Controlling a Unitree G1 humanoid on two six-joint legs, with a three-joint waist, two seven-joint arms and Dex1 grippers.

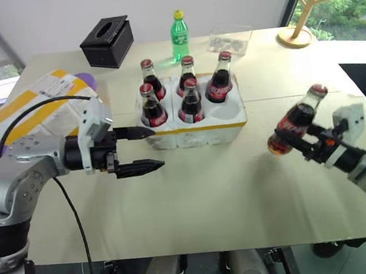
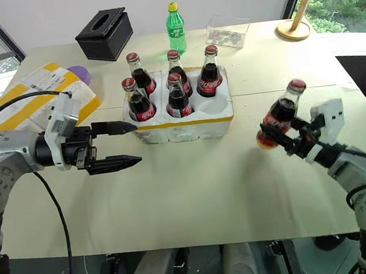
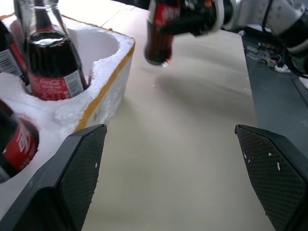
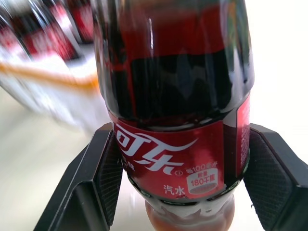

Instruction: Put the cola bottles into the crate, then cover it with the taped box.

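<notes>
The crate [image 1: 202, 130], a low white foam tray with a yellow band, stands mid-table. Several cola bottles [image 1: 153, 107] are upright in its wells, and the front right well [image 1: 225, 111] is empty. To the crate's right, my right gripper [image 1: 294, 137] is shut on one more cola bottle [image 1: 296, 120], held tilted above the table with its red cap up and away. The right wrist view shows its label [image 4: 173, 163] between the black fingers [image 4: 103, 173]. My left gripper [image 1: 158, 147] is open, level, just left of the crate's front corner. The taped box [image 1: 35, 103] lies at the far left.
At the back stand a black tissue box [image 1: 107, 41], a green soda bottle [image 1: 179, 36], a clear plastic container [image 1: 230, 39] and a wooden stand [image 1: 299, 26]. Bare tabletop [image 1: 215, 192] stretches in front of the crate to the near edge.
</notes>
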